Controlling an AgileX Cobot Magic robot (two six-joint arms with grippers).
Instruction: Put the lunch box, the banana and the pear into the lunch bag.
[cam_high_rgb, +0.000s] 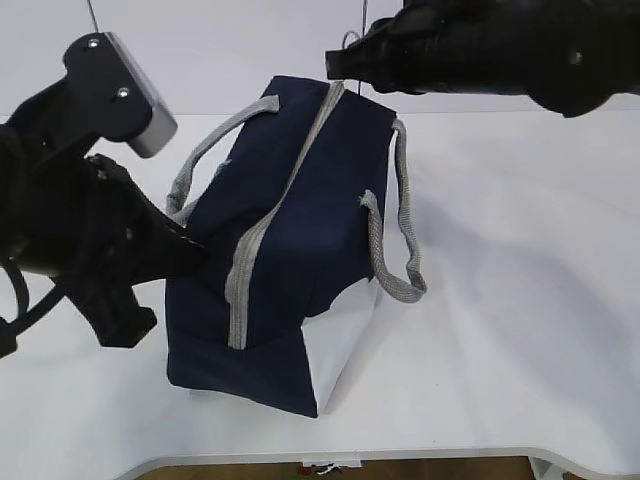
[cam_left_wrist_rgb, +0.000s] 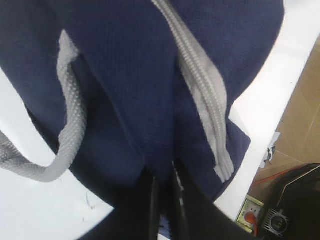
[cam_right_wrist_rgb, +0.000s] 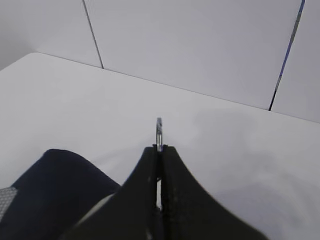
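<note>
The navy-blue lunch bag (cam_high_rgb: 300, 230) stands in the middle of the white table, its grey zipper (cam_high_rgb: 268, 225) closed along the top. My right gripper (cam_high_rgb: 335, 65) is shut on the metal ring pull (cam_right_wrist_rgb: 159, 131) at the bag's far end. My left gripper (cam_left_wrist_rgb: 165, 182) is shut on a fold of the bag's navy fabric (cam_left_wrist_rgb: 150, 125) at its left side, near the front end. The grey webbing handles (cam_high_rgb: 395, 220) hang loose on both sides. The lunch box, the banana and the pear are out of view.
The white table (cam_high_rgb: 520, 300) runs to a front edge (cam_high_rgb: 400, 455). A white wall with thin dark cables (cam_right_wrist_rgb: 92, 32) stands behind. Floor and a socket (cam_left_wrist_rgb: 250, 212) show past the table edge in the left wrist view.
</note>
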